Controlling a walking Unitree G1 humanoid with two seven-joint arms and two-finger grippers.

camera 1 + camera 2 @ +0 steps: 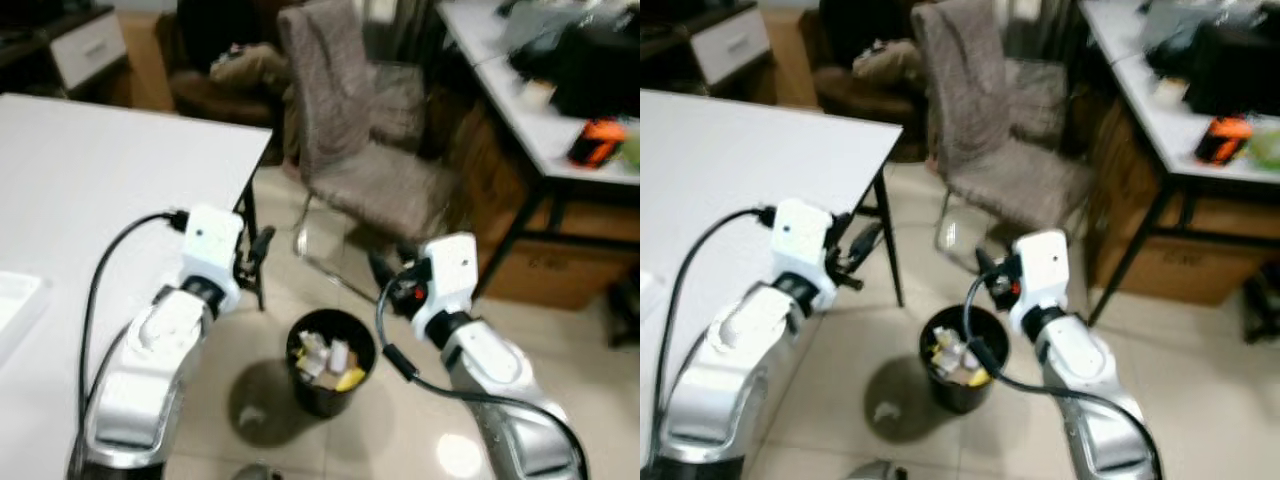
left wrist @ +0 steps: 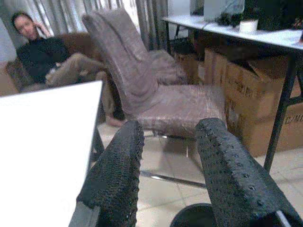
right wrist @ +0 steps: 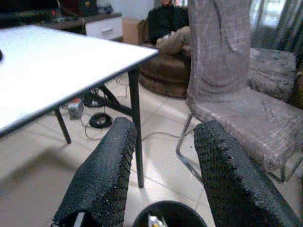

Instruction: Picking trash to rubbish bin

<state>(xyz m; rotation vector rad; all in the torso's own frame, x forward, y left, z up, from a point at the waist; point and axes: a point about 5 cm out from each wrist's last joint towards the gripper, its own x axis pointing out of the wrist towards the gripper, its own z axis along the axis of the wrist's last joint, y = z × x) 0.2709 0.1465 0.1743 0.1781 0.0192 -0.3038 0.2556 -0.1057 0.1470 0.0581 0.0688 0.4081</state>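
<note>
Black rubbish bin (image 1: pixel 330 375) on the tiled floor (image 1: pixel 300 280), between the two arms and below them, just past the corner of the white surface (image 1: pixel 90 180). Trash inside already: pale crumpled pieces plus something yellow (image 1: pixel 350 380).

Left gripper (image 1: pixel 258 248) raised beside the surface corner, near its black leg (image 1: pixel 252 240), jaws parted with nothing between them. Left wrist view: both fingers (image 2: pixel 116 175) apart, bin rim (image 2: pixel 194 216) showing low in the gap, grey fabric chair (image 2: pixel 142 85) beyond.

Right gripper (image 1: pixel 388 270) raised above and just right of the bin, jaws also parted and empty. Right wrist view: fingers (image 3: pixel 102 175) apart, bin rim (image 3: pixel 165 215) under the gap with a scrap of trash (image 3: pixel 152 220) visible, surface leg (image 3: pixel 136 137) ahead.

Around the scene: grey chair straight ahead on chrome legs, second surface (image 1: pixel 520 110) to the right carrying a dark bag (image 1: pixel 595 60) and an orange-black item (image 1: pixel 597 140) (too blurred to identify), cardboard boxes (image 2: pixel 246 94) underneath. Person seated on a brown sofa (image 2: pixel 42 61) at the back. Cables and a small device (image 3: pixel 87 111) on the floor under the white surface. White tray-like edge (image 1: pixel 20 300) at the near left of that surface.
</note>
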